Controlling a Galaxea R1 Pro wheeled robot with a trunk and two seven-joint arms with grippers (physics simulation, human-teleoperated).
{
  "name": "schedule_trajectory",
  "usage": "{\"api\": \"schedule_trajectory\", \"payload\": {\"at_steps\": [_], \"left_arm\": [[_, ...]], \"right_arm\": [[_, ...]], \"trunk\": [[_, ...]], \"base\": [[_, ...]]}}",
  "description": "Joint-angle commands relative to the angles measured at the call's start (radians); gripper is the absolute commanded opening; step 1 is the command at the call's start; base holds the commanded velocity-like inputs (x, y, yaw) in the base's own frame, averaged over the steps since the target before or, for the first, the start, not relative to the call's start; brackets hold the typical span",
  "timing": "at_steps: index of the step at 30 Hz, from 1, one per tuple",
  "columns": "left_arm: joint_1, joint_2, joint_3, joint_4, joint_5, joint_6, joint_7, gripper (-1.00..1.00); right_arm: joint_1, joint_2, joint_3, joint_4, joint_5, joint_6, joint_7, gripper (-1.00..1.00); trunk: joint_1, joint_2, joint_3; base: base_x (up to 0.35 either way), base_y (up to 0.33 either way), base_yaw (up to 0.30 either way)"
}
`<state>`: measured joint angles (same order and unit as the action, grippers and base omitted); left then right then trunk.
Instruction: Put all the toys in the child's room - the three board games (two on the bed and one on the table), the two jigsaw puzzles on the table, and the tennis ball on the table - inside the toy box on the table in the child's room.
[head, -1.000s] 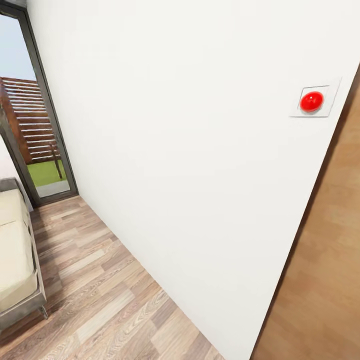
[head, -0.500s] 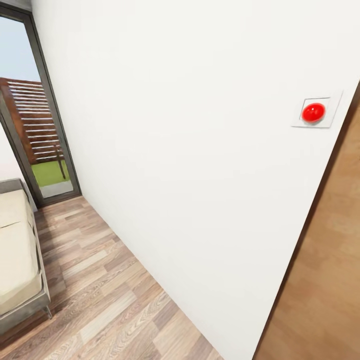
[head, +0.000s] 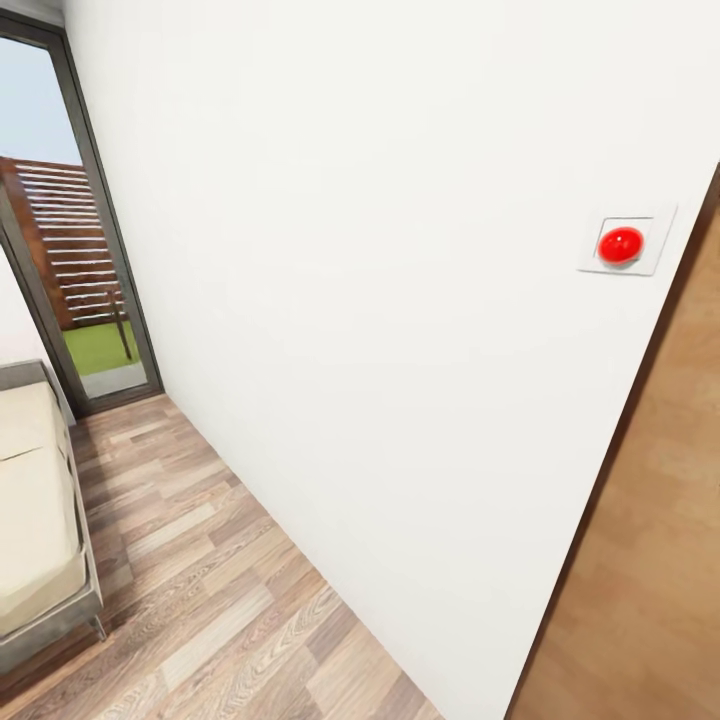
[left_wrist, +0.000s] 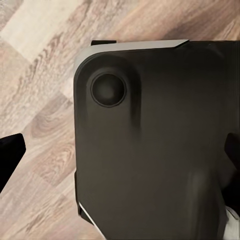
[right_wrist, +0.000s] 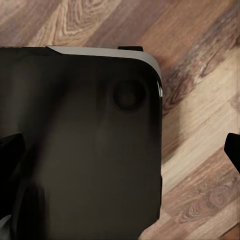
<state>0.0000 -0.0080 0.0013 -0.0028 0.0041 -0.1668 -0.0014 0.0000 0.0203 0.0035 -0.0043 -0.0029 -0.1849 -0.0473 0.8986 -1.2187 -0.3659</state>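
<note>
A white wall (head: 400, 300) is seen close ahead in the head view, bearing a red button (head: 620, 244) on a pale plate near a wooden door (head: 650, 560) at the right; a strip of wood-plank floor (head: 200, 590) runs between the wall's base and the bed (head: 35, 520) toward a glazed door (head: 80, 270). In the wrist views the left pincer (left_wrist: 120, 155) and right pincer (right_wrist: 120, 150) are held wide apart above the robot's dark base (left_wrist: 155, 150), gripping nothing. None of the toys is presented.
</note>
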Motion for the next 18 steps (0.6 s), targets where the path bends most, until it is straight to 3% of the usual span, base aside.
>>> {"api": "schedule_trajectory", "payload": {"at_steps": [1,18], "left_arm": [[0.0,0.0,0.0,0.0,0.0,-0.003,0.0,1.0],[0.0,0.003,0.001,0.0,0.0,-0.004,0.0,1.0]], "right_arm": [[0.0,0.0,0.001,0.0,0.0,-0.002,-0.003,1.0],[0.0,0.0,0.0,0.0,0.0,-0.002,-0.003,1.0]], "trunk": [[-0.004,0.007,0.002],[-0.069,0.126,0.056]], "base": [[0.0,0.0,0.0],[0.0,0.0,0.0]]}}
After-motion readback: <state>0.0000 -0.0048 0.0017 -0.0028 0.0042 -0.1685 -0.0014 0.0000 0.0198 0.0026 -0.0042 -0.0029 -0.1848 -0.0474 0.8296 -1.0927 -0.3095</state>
